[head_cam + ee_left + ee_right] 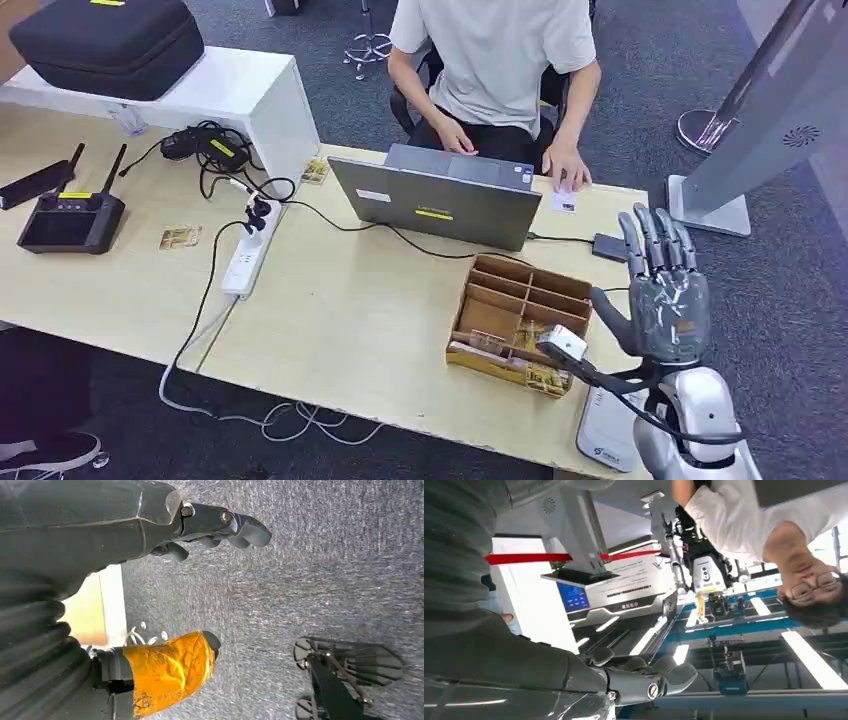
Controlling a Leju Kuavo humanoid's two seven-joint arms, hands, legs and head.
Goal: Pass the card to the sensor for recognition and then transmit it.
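Two hands are on record, and neither holds anything. Far left on the desk (330,320) sit a black remote unit (68,218) and, on a white shelf (225,88), a black case (105,38); a loose card (180,237) lies flat just right of the remote, beside a white power strip (245,255). A second loose card (315,171) lies near the shelf's foot. At centre a grey laptop (435,200) stands open toward a seated person (495,60), whose hand rests on a white card (564,201) on the desk's far edge. Right of centre, a wooden divided tray (520,310) holds the stock of cards (545,375) in its near compartments, lying flat or nearly so; their exact orientation is too small to read. The right hand (660,290) is raised over the desk's right end, near the tray, fingers straight, apart and pointing away from the robot. A flat white device (605,435), possibly the sensor, lies at the near right corner. The left hand (150,525) hangs over carpet, fingers open and nearly straight, holding nothing, one fingertip wrapped in orange tape (167,670). Judgement: a card will be light, thin, stiff and smooth, hard to lift off a flat surface; best pinched across its short edges or by an exposed rim above a tray divider, with its long axis level and its face toward the reader.
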